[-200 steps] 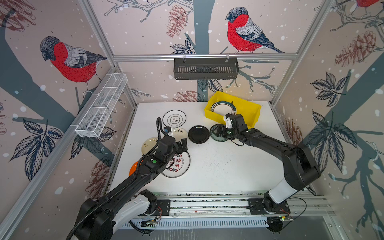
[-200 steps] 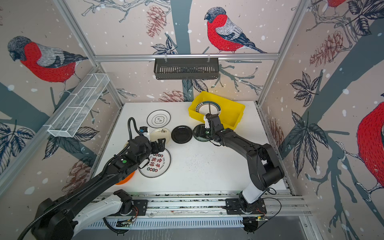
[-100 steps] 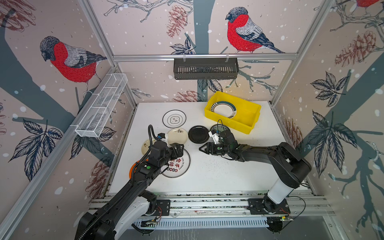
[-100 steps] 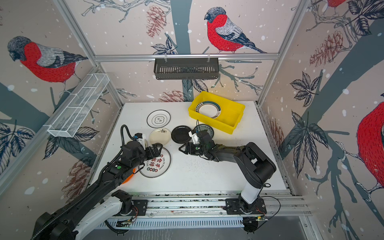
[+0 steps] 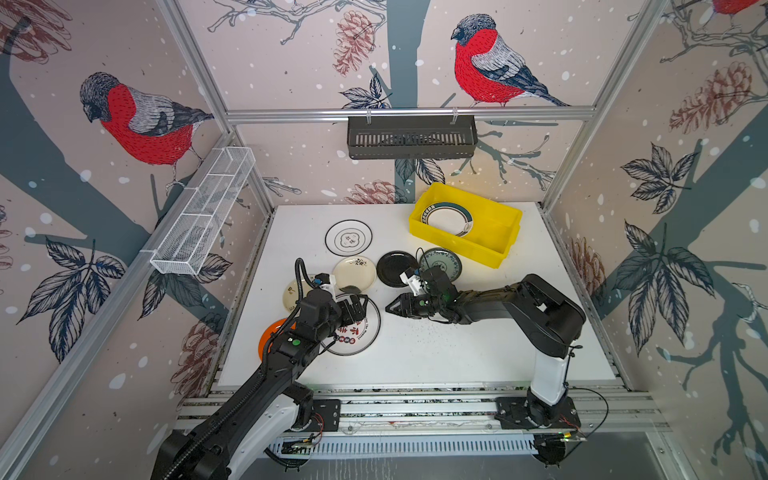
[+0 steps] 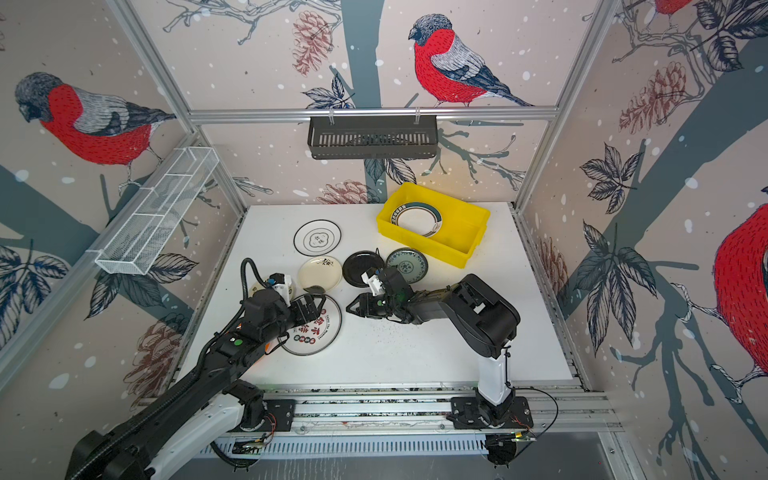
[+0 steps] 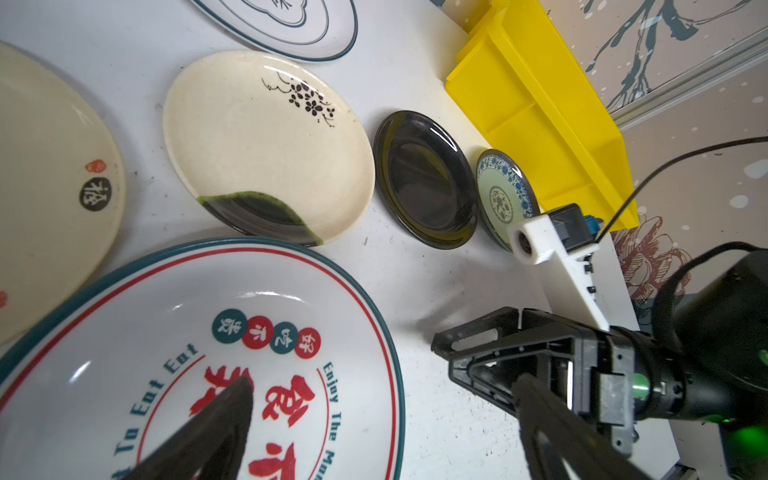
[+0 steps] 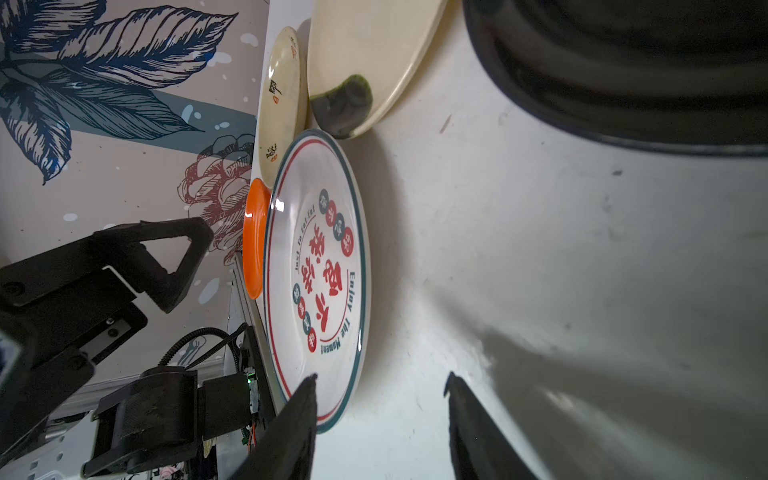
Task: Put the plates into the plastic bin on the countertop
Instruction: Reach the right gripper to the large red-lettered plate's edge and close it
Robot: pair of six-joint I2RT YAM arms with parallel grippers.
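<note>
Countertop [image 5: 457,353]: seven plates [image 5: 348,237]; bin [image 5: 461,246]: one.

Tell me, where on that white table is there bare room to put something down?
Widest patch: the countertop between the red-lettered plate, the front rail and the right edge. The yellow bin's right half is free, beside its white plate. Crowded: the left and middle, with cream plate, black plate, teal plate, orange plate packed close.

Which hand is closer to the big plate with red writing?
Left. The left hand hangs over the plate; the right hand is beside it, just off its rim.
</note>
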